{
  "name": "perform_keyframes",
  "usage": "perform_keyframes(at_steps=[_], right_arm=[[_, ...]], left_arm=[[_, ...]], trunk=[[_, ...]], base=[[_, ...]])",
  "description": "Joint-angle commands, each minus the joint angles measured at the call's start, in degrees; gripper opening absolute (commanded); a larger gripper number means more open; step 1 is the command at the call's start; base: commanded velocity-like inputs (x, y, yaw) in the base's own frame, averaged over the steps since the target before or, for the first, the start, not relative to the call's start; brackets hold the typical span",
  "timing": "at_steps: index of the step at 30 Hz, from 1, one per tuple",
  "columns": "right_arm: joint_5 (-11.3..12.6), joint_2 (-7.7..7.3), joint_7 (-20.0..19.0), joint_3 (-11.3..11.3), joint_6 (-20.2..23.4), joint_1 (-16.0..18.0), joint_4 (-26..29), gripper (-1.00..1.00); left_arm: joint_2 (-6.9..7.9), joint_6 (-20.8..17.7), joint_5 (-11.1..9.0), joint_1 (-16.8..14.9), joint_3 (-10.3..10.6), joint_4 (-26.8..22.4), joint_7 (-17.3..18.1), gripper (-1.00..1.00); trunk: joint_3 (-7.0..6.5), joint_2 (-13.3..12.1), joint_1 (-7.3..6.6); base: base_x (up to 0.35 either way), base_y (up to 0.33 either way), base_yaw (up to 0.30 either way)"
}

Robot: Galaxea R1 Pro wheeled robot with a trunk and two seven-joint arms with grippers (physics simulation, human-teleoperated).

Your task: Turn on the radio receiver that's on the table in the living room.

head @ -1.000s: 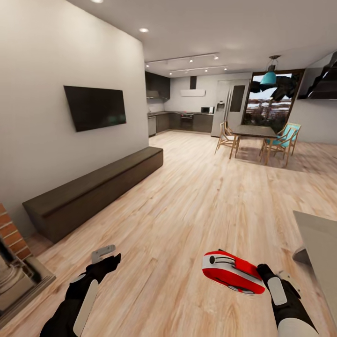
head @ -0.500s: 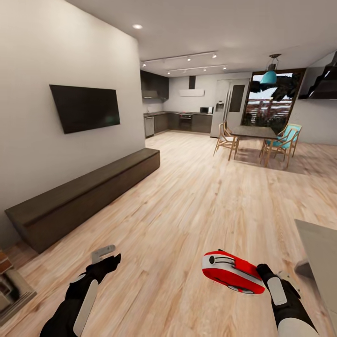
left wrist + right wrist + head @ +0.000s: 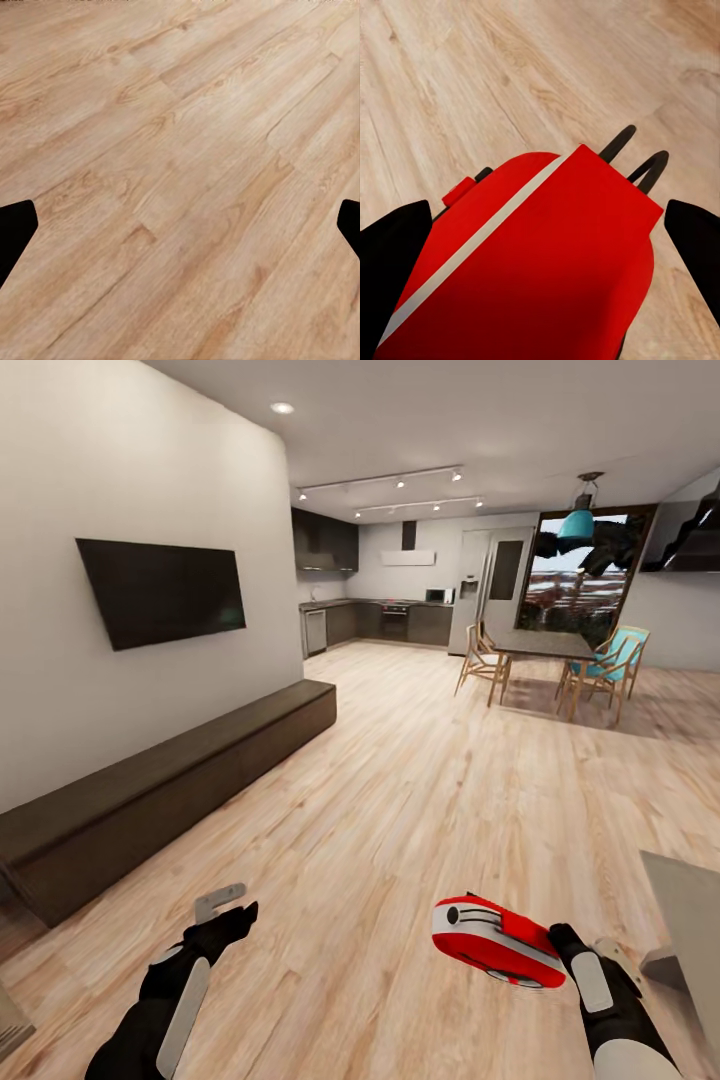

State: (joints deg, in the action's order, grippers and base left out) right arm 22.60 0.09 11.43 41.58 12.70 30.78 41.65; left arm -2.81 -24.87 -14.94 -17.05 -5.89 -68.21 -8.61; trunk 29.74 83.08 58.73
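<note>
The right pincer [image 3: 556,948] is clamped on the radio receiver [image 3: 497,941], which hangs in the air over the wooden floor [image 3: 420,800], jutting forward and inward from the fingers. From the right wrist view the red body [image 3: 540,277] sits between the two dark fingers [image 3: 390,255], its white band running lengthwise; whether the pads bear on the flat sides or nearer the rounded edge is hard to tell from here. The shell looks glossy, rigid and light, so it will likely carry easily but could slip or swivel under a loose grip; the broad flanks seem the safest hold, leaving the small red knob [image 3: 459,191] and thin dark loops [image 3: 639,159] free. Just outward of this pincer lies the corner of the grey surface [image 3: 690,900]. Across from it, the left pincer [image 3: 222,906] hangs spread and empty over bare boards.
</note>
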Motion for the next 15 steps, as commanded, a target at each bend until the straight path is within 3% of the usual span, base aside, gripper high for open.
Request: perform_keyframes(at_steps=[1,15], right_arm=[[0.1,0.00,0.0,-0.1,0.0,0.0,0.0,-1.00],[-0.2,0.00,-0.7,-0.5,0.1,0.0,0.0,-1.00]], left_arm=[[0.00,0.0,0.0,0.0,0.0,0.0,0.0,1.00],[0.00,0.0,-0.2,0.0,-0.1,0.0,0.3,1.00]], trunk=[[0.00,0.0,0.00],[0.00,0.0,0.00]], base=[[0.338,-0.006,0.000],[0.339,0.000,0.000]])
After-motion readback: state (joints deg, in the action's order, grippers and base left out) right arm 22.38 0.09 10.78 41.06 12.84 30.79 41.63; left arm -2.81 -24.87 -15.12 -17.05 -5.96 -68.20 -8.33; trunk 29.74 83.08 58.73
